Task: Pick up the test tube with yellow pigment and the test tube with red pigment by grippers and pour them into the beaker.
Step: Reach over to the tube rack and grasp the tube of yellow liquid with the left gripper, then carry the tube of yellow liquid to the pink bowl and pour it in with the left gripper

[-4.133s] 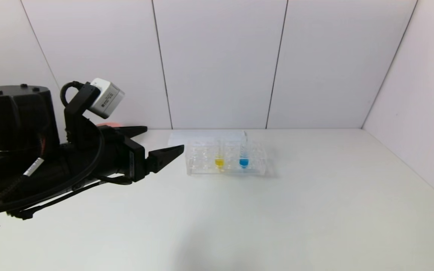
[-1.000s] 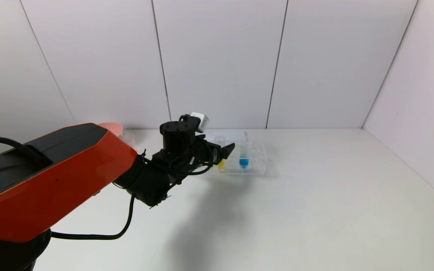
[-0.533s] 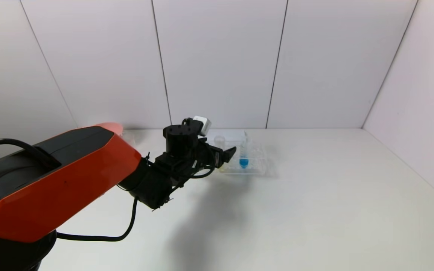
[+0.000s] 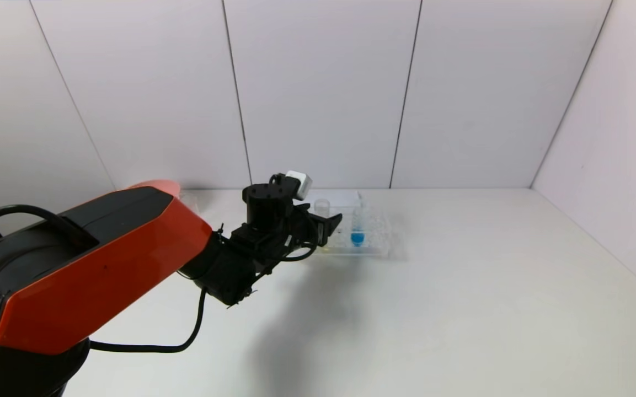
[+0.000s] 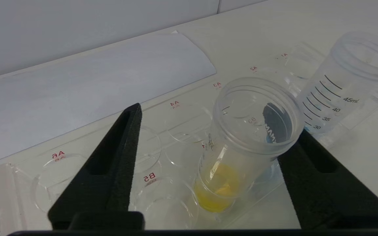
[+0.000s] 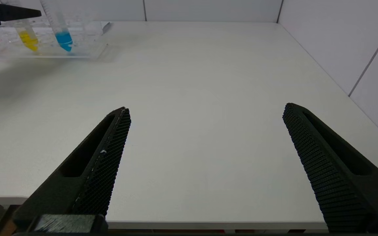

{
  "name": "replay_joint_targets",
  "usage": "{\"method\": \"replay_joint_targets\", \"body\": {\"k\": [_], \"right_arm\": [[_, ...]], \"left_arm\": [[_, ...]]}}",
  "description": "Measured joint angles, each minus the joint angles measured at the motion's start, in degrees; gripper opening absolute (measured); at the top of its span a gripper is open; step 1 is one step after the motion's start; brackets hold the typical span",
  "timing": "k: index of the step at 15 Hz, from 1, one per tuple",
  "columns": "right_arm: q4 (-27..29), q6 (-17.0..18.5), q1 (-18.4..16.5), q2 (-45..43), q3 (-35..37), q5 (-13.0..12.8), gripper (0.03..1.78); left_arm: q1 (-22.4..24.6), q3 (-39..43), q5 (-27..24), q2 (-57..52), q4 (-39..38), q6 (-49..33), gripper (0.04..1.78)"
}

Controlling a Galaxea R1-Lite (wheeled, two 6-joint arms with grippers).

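Inventory, white table (image 4: 461, 286):
- Tubes in view: 2. Test tube with yellow pigment (image 5: 241, 141) ×1, upright in clear rack (image 4: 375, 242), in a near-row hole next to the one marked B5. Blue-bottomed tube (image 4: 357, 226) ×1, upright in same rack, just beside the yellow one, robot's right of it.
- Red tube: can't tell where it is.
- Rack ×1, near back wall, mid-table.
- Pink bowl (image 4: 155, 184) ×1, far left by wall, mostly hidden behind arm.
- Grippers: 2.
 - Left gripper (image 5: 215, 157) at rack, fingers either side of yellow tube's upper part; one finger (image 5: 302, 154) touching tube wall, the other (image 5: 120, 144) apart w/ a gap. Not clamped.
 - Right gripper (image 6: 205, 144) well above table at near edge, well apart from rack, fingers spread wide, nothing betw. them.

Vs. 1 s ago: left fingers narrower around yellow tube; arm slightly further fwd. Rack and blue tube same spot.
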Motion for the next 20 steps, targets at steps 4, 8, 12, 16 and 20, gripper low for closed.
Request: {"method": "replay_joint_targets", "body": {"k": [4, 8, 12, 16, 20], "right_arm": [[0.0, 0.0, 0.0, 0.0, 0.0, 0.0, 1.7], [0.0, 0.0, 0.0, 0.0, 0.0, 0.0, 1.7], [0.0, 0.0, 0.0, 0.0, 0.0, 0.0, 1.7], [0.0, 0.0, 0.0, 0.0, 0.0, 0.02, 1.7], [0.0, 0.0, 0.0, 0.0, 0.0, 0.0, 1.7]], "left_arm": [[-0.3, 0.16, -0.05, 0.0, 0.05, 0.0, 0.53], [-0.48, 0.48, 0.06, -0.2, -0.23, 0.04, 0.49], [-0.59, 0.8, 0.11, -1.18, -0.12, 0.22, 0.49], [-0.59, 1.24, 0.11, -3.69, -0.39, 0.3, 0.49], [-0.56, 2.12, 0.02, -6.47, -0.41, 0.39, 0.49]]}}
